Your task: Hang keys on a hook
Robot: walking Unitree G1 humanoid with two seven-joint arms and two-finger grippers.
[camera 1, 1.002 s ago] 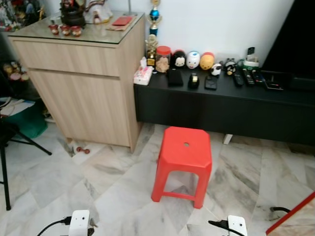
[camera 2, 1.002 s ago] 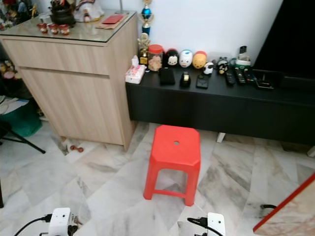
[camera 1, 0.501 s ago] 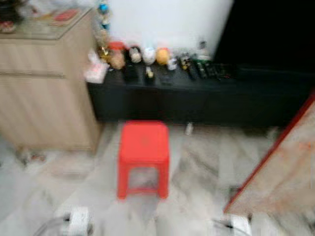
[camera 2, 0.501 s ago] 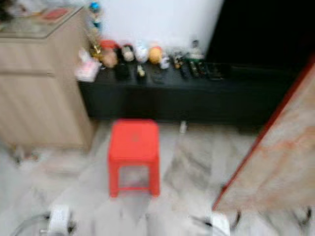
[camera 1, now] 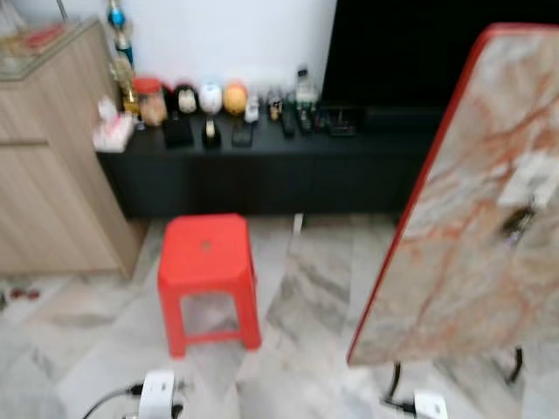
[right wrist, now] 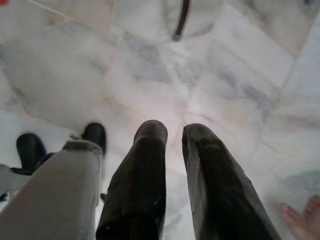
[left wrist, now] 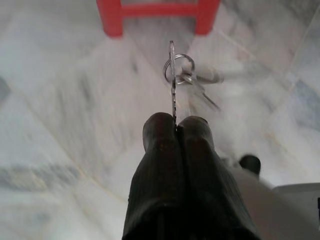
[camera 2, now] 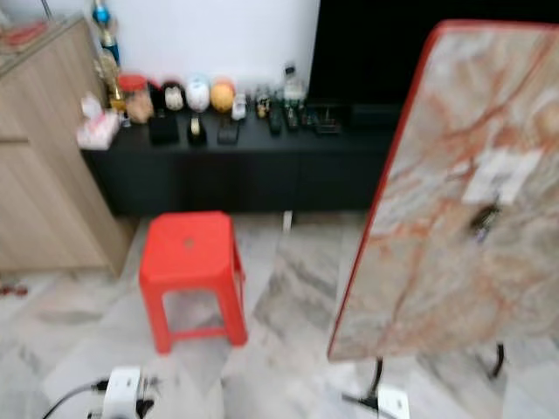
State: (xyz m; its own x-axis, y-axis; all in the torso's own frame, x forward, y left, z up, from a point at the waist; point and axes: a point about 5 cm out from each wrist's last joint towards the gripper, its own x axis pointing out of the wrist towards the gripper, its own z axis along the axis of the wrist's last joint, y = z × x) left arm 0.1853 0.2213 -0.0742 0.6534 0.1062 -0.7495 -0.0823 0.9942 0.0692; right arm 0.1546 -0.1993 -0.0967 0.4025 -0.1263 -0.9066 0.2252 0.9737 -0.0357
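Observation:
In the left wrist view my left gripper [left wrist: 176, 127] hangs low over the marble floor, shut on a flat key. The rest of the keys [left wrist: 179, 70] dangle from a ring past the fingertips. My right gripper [right wrist: 174, 132] also hangs over the floor, its two black fingers slightly apart with nothing between them. At the right of the eye views stands a tilted marble-patterned board [camera 1: 454, 218] with a red edge. It carries a white patch [camera 1: 541, 179] and a small dark hook [camera 1: 517, 223], blurred.
A red plastic stool [camera 1: 207, 262] stands on the floor left of the board. Behind it runs a low black cabinet [camera 1: 262, 170] with figurines and remotes, and a wooden cabinet [camera 1: 44, 175] stands at the far left. The board rests on black legs [camera 1: 395, 380]. A person's toes [right wrist: 300, 220] are near my right gripper.
The camera has swung to the right: the stool and cabinets have slid left and the marble board has come further into view. Both arms still hang low.

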